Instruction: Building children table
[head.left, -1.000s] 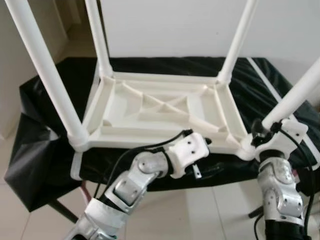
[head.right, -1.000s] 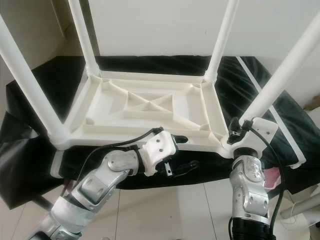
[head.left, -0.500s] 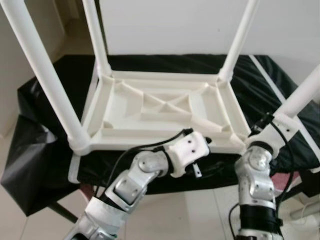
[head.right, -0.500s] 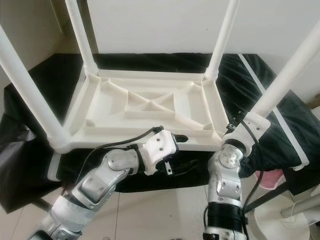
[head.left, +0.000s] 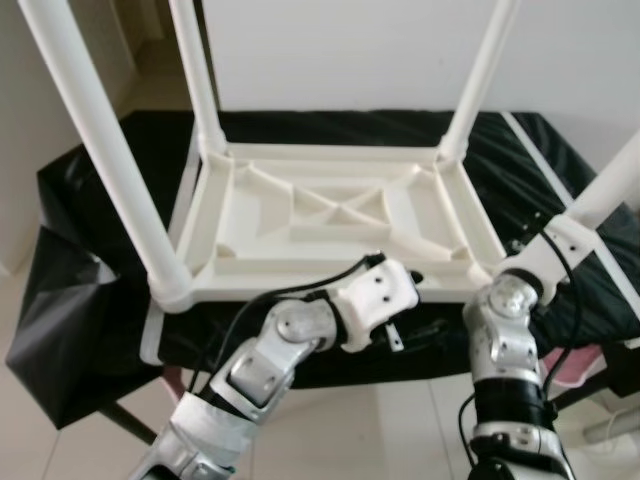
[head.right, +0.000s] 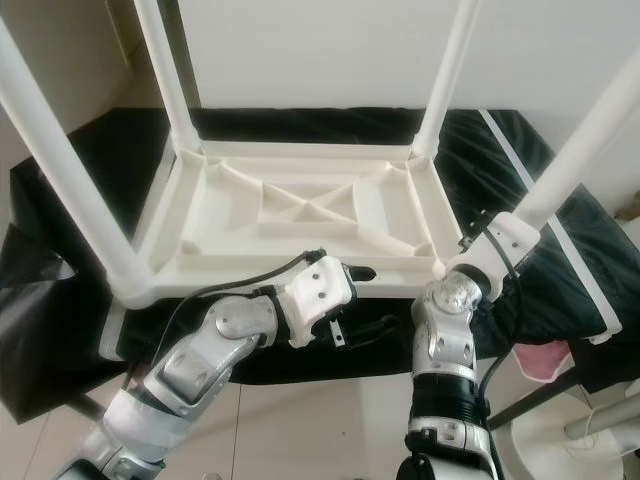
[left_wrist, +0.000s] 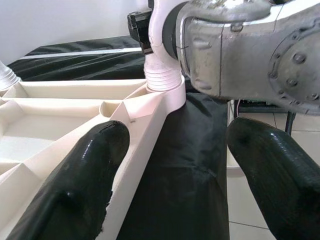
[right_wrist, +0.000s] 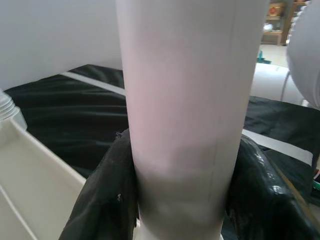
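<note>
Since a second ago the right arm has swung inward, elbow now under the near right leg (head.left: 600, 195). The right gripper (right_wrist: 182, 200) clamps that leg just above its socket, probably to seat it. The left gripper (left_wrist: 172, 165), open, hovers empty at the upturned table's (head.left: 335, 215) near rim on the black-draped counter (head.left: 95, 190).

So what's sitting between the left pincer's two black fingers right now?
Nothing; the near edge rail of the upturned white children's table and the black cloth are only below and beyond them, as the left wrist view shows. The left pincer is open.
</note>
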